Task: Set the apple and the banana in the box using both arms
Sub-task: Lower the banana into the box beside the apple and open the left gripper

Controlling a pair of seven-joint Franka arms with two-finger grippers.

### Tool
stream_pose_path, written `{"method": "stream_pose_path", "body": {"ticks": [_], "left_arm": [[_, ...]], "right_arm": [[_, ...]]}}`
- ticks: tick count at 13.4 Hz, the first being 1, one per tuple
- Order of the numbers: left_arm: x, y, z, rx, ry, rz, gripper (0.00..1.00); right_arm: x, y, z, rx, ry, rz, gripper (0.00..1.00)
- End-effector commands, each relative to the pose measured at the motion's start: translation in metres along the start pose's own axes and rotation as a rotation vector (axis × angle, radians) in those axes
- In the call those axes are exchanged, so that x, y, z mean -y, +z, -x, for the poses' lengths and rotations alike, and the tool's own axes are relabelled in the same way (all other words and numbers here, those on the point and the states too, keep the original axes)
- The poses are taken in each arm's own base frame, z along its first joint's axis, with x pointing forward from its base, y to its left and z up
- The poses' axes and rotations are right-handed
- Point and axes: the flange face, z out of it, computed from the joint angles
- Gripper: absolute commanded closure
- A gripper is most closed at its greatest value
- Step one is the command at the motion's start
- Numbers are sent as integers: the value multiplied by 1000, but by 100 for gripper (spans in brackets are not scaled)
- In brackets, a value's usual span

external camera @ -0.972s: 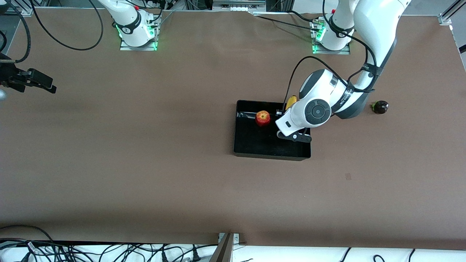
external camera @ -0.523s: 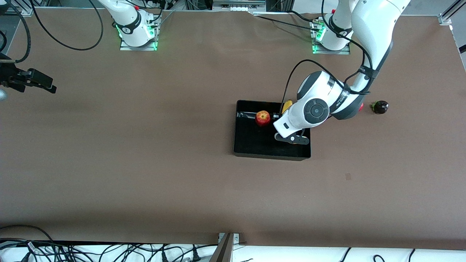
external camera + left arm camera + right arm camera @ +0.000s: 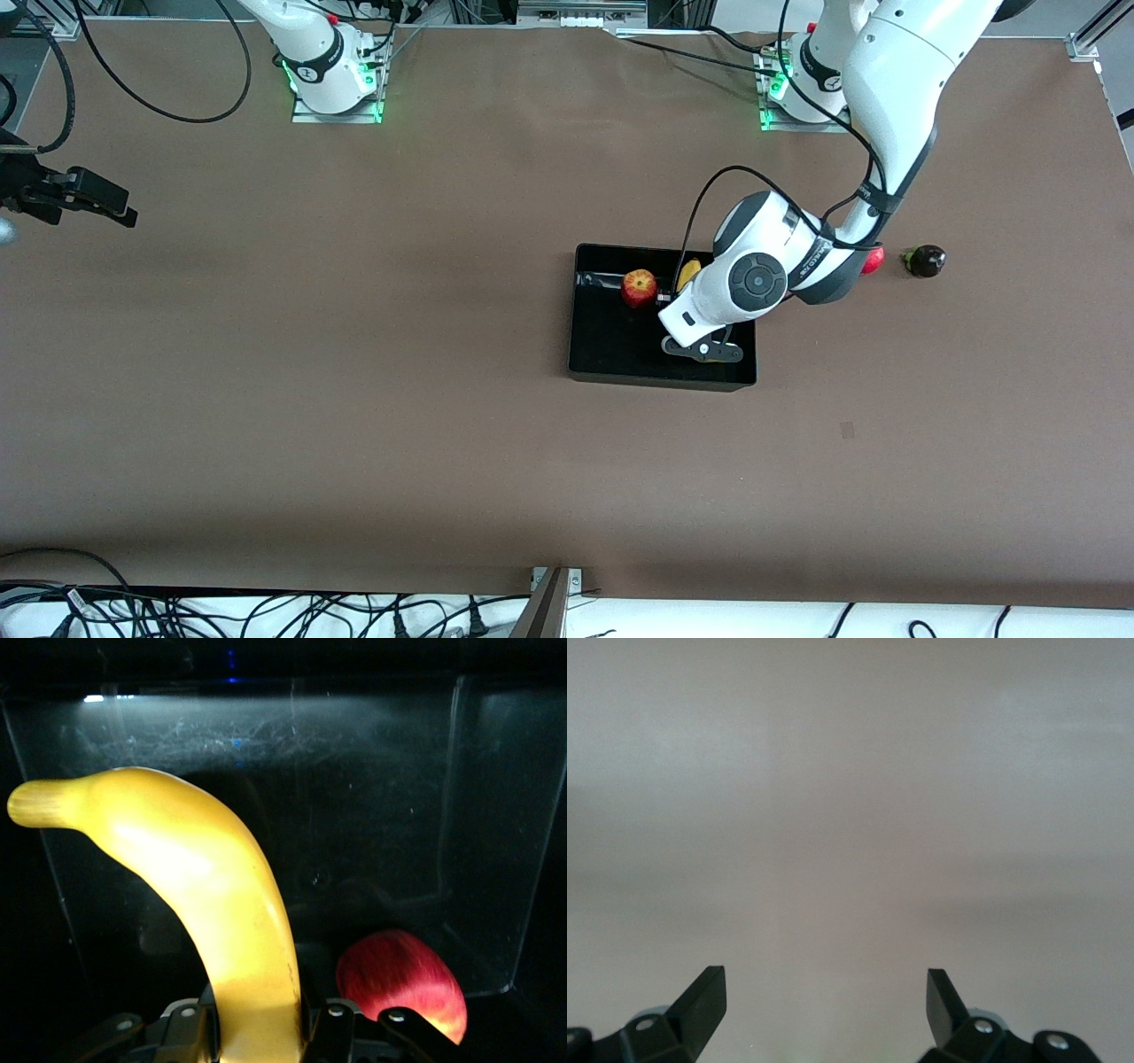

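Note:
The black box [image 3: 620, 350] sits mid-table toward the left arm's end. The red-and-yellow apple [image 3: 640, 287] lies inside it by the wall nearest the robots' bases. My left gripper [image 3: 257, 1041] is shut on the yellow banana [image 3: 204, 877] and holds it low inside the box beside the apple [image 3: 403, 983]. In the front view only a bit of the banana [image 3: 688, 273] shows past the left wrist [image 3: 753, 282]. My right gripper [image 3: 84, 199] is open and empty, and waits over the table's edge at the right arm's end.
A red round fruit [image 3: 873, 260] and a dark fruit with a green stem [image 3: 924, 260] lie on the brown table beside the box, toward the left arm's end. The box's glossy wall [image 3: 372, 780] stands close ahead of the banana.
My left arm has swung and lowered the banana over the wall into the box, closer to the apple. The red fruit beside the box has come into view. The right arm has not moved.

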Motion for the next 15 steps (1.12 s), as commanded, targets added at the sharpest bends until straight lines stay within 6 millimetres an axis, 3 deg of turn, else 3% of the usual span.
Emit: {"method": "stream_pose_path", "body": {"ticks": [1,8,9,11,12,13,15], "left_arm": [[-2,6,-3,-25,1,-21,100],[9,40,-15,-34,-17,-30,100],[11,40,-17,-45,-12,-34,89],[13,40,-17,-49,-8,-40,43],[13,40,-17,-47,-10,-41,13],[13,38,-17,-46,-11,-43,0],[12,23,-13,-46,-55,-55,0]], "right_arm": [[1,-1,2,5,8,1,0],[0,-1,2,5,10,0,0],[1,-1,2,5,8,0,0],[1,0,1,7,8,0,0],[1,-1,2,5,8,0,0],[0,-1,2,5,10,0,0],[1,0,1,7,8,0,0]]}}
